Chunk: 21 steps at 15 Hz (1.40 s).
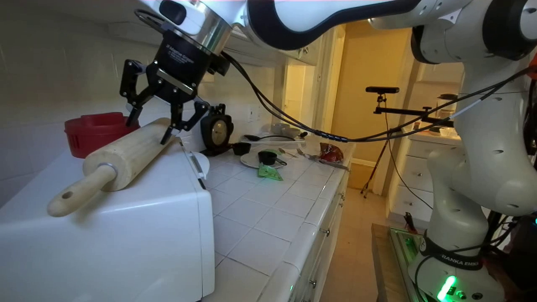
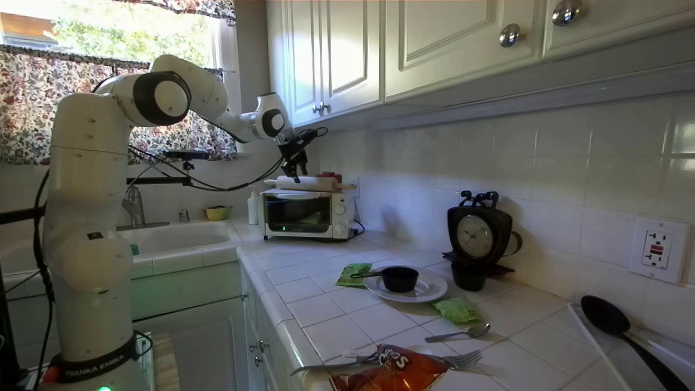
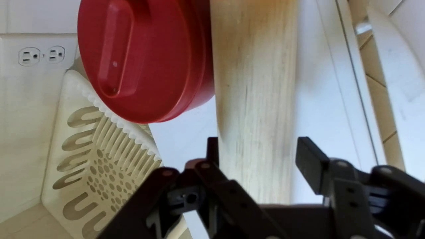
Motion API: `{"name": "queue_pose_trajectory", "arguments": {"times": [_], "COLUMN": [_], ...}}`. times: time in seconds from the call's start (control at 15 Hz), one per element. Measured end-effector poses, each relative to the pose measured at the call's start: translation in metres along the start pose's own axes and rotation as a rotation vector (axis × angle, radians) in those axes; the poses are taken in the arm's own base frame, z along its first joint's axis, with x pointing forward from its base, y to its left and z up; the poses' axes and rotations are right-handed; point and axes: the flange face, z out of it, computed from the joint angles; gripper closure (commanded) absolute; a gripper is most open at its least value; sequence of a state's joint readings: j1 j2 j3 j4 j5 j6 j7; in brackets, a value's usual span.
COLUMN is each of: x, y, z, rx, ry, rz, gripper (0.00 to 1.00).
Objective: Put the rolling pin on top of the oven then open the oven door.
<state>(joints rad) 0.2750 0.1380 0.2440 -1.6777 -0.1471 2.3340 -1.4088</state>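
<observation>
Your gripper (image 3: 257, 153) is parted to about the width of the rolling pin (image 1: 140, 144), straddling it; whether it presses, you cannot tell. The pin lies on top of the oven (image 1: 151, 247), and a red container (image 1: 98, 132) sits just beside it toward the oven's back (close to your gripper, too). The oven door (image 2: 298, 213) is closed. Beside the oven sits a cream basket (image 3: 78, 96); well out from the oven's front are a green packet (image 2: 354, 275) and a plate (image 2: 431, 287).
</observation>
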Motion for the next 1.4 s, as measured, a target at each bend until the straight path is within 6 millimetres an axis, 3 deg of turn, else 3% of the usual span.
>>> {"name": "queue_pose_trajectory", "arguments": {"times": [0.47, 0.67, 0.93, 1.07, 1.2, 1.27, 1.4], "x": [-0.008, -0.019, -0.035, -0.038, -0.038, -0.037, -0.034], "y": [-0.027, -0.044, -0.067, -0.079, -0.090, -0.092, -0.087], "z": [-0.028, -0.041, -0.046, -0.037, -0.021, -0.014, -0.004], "rx": [-0.074, -0.115, -0.119, -0.078, 0.015, 0.051, 0.074], "ry": [0.019, 0.023, 0.014, 0.007, 0.000, -0.001, -0.011], "rz": [0.047, 0.089, 0.138, 0.143, 0.142, 0.140, 0.119], "gripper": [0.44, 0.40, 0.06, 0.00, 0.00, 0.25, 0.28]}}
